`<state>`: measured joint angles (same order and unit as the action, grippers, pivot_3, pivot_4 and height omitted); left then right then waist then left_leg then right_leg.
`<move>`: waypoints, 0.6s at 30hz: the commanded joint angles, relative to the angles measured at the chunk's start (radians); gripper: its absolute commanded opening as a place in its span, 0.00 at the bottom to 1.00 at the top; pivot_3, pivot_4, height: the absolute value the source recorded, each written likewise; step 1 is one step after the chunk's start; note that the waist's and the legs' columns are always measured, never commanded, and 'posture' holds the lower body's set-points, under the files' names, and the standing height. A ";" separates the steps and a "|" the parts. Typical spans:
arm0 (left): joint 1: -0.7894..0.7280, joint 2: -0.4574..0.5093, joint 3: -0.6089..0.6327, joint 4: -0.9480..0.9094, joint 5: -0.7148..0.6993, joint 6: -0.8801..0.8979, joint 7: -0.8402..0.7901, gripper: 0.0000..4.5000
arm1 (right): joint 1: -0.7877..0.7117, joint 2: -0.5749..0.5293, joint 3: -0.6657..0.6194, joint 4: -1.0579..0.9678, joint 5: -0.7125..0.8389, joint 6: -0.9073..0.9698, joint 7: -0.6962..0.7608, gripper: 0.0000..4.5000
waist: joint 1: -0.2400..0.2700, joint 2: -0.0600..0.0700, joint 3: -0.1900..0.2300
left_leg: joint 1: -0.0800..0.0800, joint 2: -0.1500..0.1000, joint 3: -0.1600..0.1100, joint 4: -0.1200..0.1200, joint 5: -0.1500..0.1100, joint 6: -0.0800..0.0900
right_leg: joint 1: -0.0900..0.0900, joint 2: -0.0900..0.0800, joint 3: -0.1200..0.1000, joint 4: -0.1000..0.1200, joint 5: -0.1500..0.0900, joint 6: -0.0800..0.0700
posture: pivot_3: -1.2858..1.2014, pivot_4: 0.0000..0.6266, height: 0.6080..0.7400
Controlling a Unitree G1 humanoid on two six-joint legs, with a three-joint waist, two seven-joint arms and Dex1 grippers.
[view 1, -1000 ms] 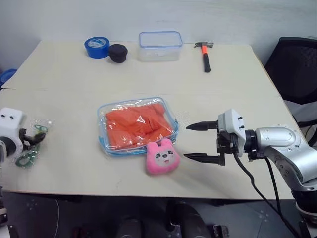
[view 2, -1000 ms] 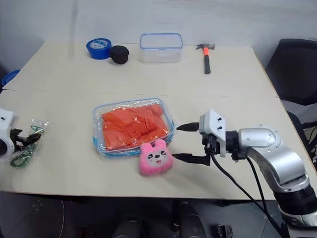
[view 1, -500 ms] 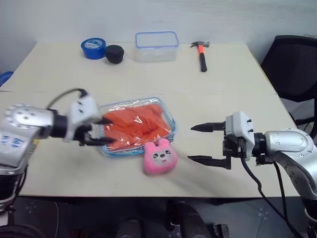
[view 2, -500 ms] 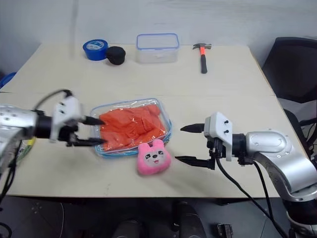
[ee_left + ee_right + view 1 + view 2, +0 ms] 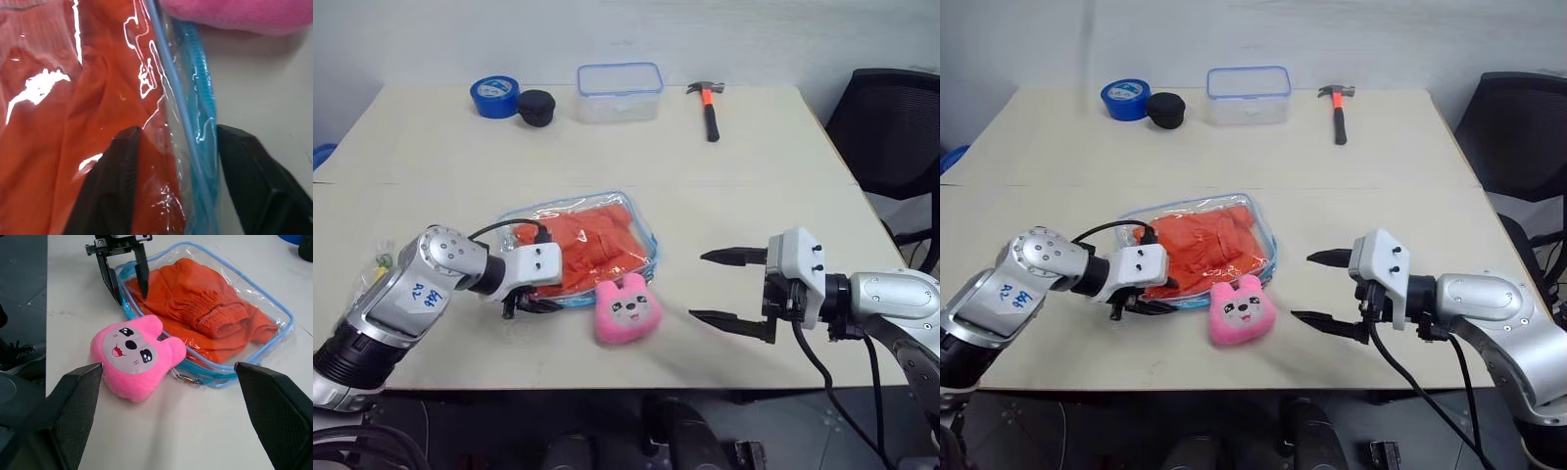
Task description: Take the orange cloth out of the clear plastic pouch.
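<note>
While the right gripper [image 5: 729,287] hovers wide open right of the pink plush toy [image 5: 627,310], the left gripper [image 5: 123,275] angles down, fingers straddling the clear plastic pouch's [image 5: 646,227] near-left edge, not closed.

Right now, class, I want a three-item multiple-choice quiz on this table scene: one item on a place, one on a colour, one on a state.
1. Where is the pink plush toy?
A. Against the near edge of the clear plastic pouch
B. Beside the hammer
C. Inside the clear box

2. What colour is the tape roll?
A. Red
B. Blue
C. Yellow

3. Where is the orange cloth?
A. Spread on the table
B. Held up by the right gripper
C. Inside the pouch

Answers:
1. A: the toy touches the pouch's blue edging.
2. B: it is blue, beside a black object at the far edge.
3. C: the cloth shows through the clear plastic, while the left gripper straddles the pouch's edge.
</note>
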<state>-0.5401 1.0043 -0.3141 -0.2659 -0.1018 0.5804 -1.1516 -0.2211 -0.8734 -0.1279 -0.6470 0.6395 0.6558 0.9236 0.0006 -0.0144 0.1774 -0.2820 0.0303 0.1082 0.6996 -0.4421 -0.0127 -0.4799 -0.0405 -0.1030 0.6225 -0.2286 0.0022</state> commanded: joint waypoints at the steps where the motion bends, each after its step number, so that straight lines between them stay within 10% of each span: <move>1: 0.008 0.021 0.011 0.004 0.022 -0.045 -0.024 0.20 | -0.018 -0.025 -0.030 -0.033 0.020 -0.013 0.011 1.00 | 0.000 0.000 0.000 | 0.000 0.000 0.000 0.000 0.000 0.000 | 0.000 0.000 0.000 0.000 0.000 0.000 | 0.52 0.24 1.00; 4: 0.023 0.027 0.017 0.034 0.034 -0.127 -0.046 0.01 | -0.023 -0.033 -0.029 -0.027 0.019 -0.018 0.019 1.00 | 0.000 0.000 0.000 | 0.000 0.000 0.000 0.000 0.000 0.000 | 0.000 0.000 0.000 0.000 0.000 0.000 | 0.52 0.24 1.00; 18: -0.159 -0.074 -0.018 0.680 0.161 -1.022 -0.160 0.01 | 0.029 -0.074 -0.072 -0.075 0.080 0.005 0.032 1.00 | 0.009 0.000 0.000 | 0.000 -0.001 0.002 0.000 0.000 0.002 | 0.001 -0.001 -0.002 0.000 0.000 0.000 | 0.52 0.24 1.00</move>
<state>-0.6849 0.9401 -0.3326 0.3701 0.0473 -0.4044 -1.2974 -0.1901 -0.9328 -0.1665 -0.6802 0.6950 0.6588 0.9578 0.0093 -0.0146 0.1772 -0.2819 0.0294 0.1102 0.6997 -0.4424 -0.0108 -0.4792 -0.0411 -0.1047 0.6244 -0.2282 0.0028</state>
